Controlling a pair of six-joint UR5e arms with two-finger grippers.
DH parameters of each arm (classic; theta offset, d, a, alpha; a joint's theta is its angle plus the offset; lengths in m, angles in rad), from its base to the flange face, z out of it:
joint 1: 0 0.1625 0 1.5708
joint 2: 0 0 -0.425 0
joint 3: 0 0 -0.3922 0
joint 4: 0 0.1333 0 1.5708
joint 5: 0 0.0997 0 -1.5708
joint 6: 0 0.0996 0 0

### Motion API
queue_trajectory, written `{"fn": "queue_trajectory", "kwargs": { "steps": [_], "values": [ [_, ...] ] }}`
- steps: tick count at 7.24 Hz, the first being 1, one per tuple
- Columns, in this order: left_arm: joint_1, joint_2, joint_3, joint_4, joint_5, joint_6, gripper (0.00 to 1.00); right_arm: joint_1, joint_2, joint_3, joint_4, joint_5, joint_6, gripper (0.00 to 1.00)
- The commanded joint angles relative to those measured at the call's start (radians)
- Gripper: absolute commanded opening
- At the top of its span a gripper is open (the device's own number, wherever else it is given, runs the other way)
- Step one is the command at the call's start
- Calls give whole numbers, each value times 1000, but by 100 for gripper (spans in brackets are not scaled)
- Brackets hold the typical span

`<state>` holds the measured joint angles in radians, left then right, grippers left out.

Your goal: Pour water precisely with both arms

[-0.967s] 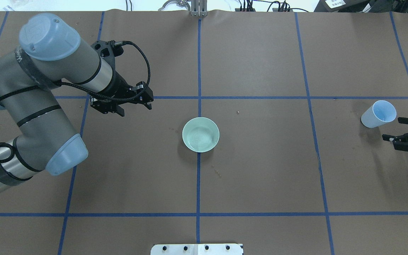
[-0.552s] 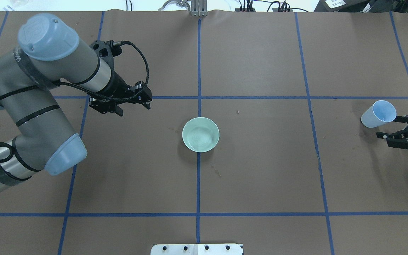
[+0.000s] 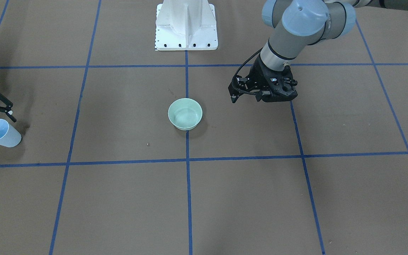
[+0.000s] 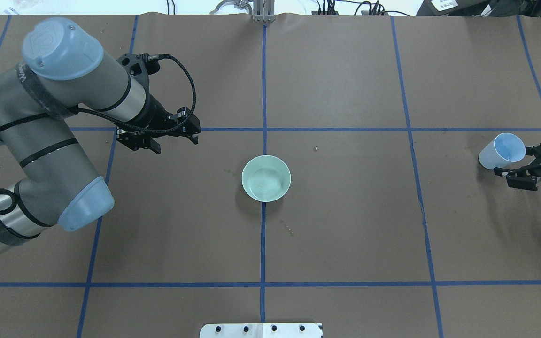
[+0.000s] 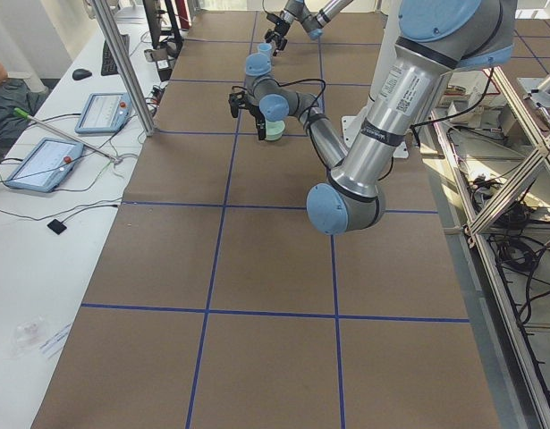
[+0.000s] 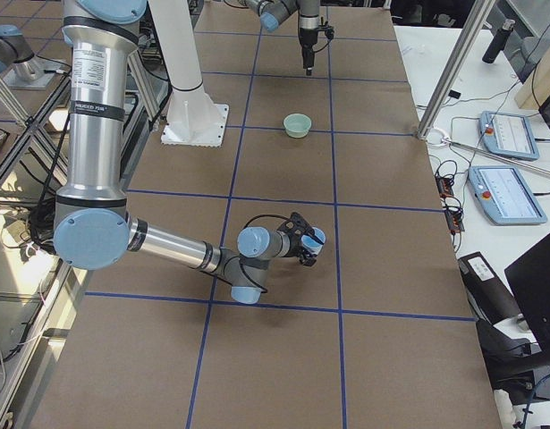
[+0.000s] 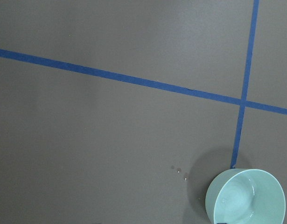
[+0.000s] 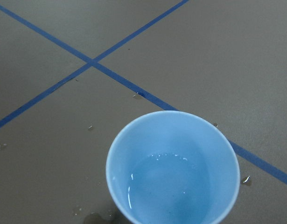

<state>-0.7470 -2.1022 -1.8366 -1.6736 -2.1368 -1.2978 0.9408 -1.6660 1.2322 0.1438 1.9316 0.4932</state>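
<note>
**Overhead exterior.** The left arm (image 4: 50,155) enters from the view's left. The left gripper (image 4: 176,143) hangs over the table (image 4: 345,234), well apart from the bowl (image 4: 266,179). Its fingers are spread and hold nothing. The bowl sits on the centre tape line (image 4: 263,244). The cup (image 4: 500,151) stands upright near the table's right edge. The right gripper (image 4: 512,162) is at the cup with its fingers spread, one tip at each side of the rim. Whether they touch it cannot be told.

**Exterior front-facing.** The cup is at the view's left edge. One right finger (image 3: 10,118) is just beside its rim. The pedestal (image 3: 186,28) stands at the top.

**Exterior right.** The right arm (image 6: 172,251) lies low over the table, with its gripper at the cup.

**Left wrist.** The bowl shows in the lower right corner. Droplets (image 7: 178,169) lie on the table near it.

**Right wrist.** The camera looks down into the cup. The water (image 8: 169,186) lies in the cup's bottom, with white glints along its edge. More droplets lie on the table around the cup.
</note>
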Motion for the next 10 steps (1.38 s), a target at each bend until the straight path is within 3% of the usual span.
{"fn": "queue_trajectory", "kwargs": {
  "steps": [1, 6, 7, 8, 9, 10],
  "values": [
    [0, 2, 0, 0, 0, 0, 89, -5, 23, -7, -3, -5, 21, 99],
    [0, 4, -1, 0, 0, 0, 89, -10, 40, -28, -3, -31, 19, 96],
    [0, 2, -1, 0, 0, 0, 89, -10, 40, -30, -3, -31, 19, 78],
    [0, 2, -1, 0, 0, -2, 89, -10, 40, -28, -1, -30, 21, 48],
    [0, 2, -3, 0, 0, 0, 89, -10, 40, -25, 2, -28, 21, 26],
    [0, 2, -7, 0, 0, -2, 89, -10, 40, -1, -7, -20, 21, 9]
  ]
}}
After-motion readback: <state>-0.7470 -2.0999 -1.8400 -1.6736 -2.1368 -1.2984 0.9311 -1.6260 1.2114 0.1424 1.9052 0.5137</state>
